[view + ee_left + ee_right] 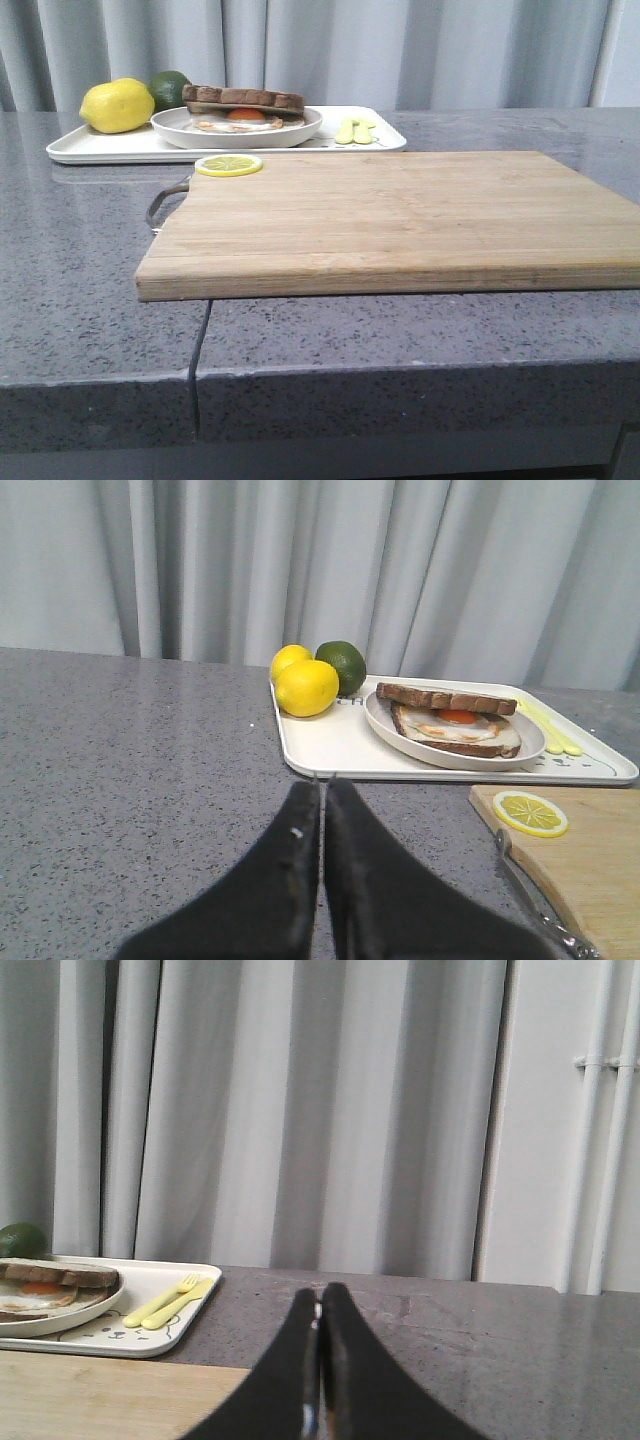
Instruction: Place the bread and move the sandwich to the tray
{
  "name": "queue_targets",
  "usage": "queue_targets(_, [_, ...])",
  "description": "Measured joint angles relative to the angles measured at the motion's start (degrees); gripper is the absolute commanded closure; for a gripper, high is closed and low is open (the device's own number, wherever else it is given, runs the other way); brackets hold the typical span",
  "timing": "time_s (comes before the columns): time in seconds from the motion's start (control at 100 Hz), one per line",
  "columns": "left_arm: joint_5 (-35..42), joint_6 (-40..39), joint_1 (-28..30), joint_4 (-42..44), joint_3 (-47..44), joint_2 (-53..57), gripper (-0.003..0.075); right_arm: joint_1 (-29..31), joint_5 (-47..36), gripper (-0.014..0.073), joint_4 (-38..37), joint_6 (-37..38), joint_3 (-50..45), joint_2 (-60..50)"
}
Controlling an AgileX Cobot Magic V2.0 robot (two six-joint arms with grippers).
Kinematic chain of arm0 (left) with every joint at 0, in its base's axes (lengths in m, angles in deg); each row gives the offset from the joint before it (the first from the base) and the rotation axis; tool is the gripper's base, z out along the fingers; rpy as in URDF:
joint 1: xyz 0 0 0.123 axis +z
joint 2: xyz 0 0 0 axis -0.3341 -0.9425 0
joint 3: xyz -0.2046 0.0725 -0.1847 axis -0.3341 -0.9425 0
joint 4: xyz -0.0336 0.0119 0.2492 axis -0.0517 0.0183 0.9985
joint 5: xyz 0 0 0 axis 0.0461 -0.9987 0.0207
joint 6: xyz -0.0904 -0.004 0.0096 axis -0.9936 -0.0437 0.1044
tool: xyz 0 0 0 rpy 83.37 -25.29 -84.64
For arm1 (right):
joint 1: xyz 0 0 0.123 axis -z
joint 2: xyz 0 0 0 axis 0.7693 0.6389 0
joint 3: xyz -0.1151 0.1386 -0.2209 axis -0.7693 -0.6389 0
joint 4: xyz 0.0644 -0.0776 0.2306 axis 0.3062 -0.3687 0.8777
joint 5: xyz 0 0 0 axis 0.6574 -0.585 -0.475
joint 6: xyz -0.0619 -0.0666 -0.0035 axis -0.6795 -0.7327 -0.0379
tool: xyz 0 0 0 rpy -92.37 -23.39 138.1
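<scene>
The sandwich (243, 118), an egg-topped slice on a round white plate (180, 130), stands on the white tray (100, 148) at the back left of the counter. The bread (243, 97), a brown-crusted slice, lies on top of the egg. The left wrist view shows the bread (447, 698) over the orange yolk, with my left gripper (322, 785) shut and empty above the counter, short of the tray (330, 745). My right gripper (320, 1292) is shut and empty too, to the right of the tray (150, 1345). Neither gripper appears in the front view.
A wooden cutting board (400, 215) with a metal handle fills the middle of the counter, a lemon slice (229, 165) on its back left corner. A lemon (117, 105), a lime (168, 88) and yellow cutlery (356, 131) share the tray. Grey curtains hang behind.
</scene>
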Motion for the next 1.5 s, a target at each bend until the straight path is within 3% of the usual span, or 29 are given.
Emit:
queue_targets(0.24, [0.2,0.0,0.0,1.1,-0.4,0.1,0.0740,0.0,0.0,0.0664,0.1,0.0,0.0,0.0])
queue_targets(0.44, [0.2,-0.4,0.0,13.0,-6.2,2.4,0.0740,0.0,0.0,0.0664,0.1,0.0,0.0,0.0])
queue_targets(0.65, [0.1,-6.3,0.0,22.9,-15.0,8.2,0.0740,0.0,0.0,0.0664,0.1,0.0,0.0,0.0])
queue_targets(0.8, [0.5,-7.6,0.0,24.2,-15.9,12.5,0.0740,0.0,0.1,0.0664,0.1,0.0,0.0,0.0])
queue_targets(1.5, [0.5,-7.8,0.0,25.1,-15.9,12.5,0.0740,0.0,0.1,0.0664,0.1,0.0,0.0,0.0])
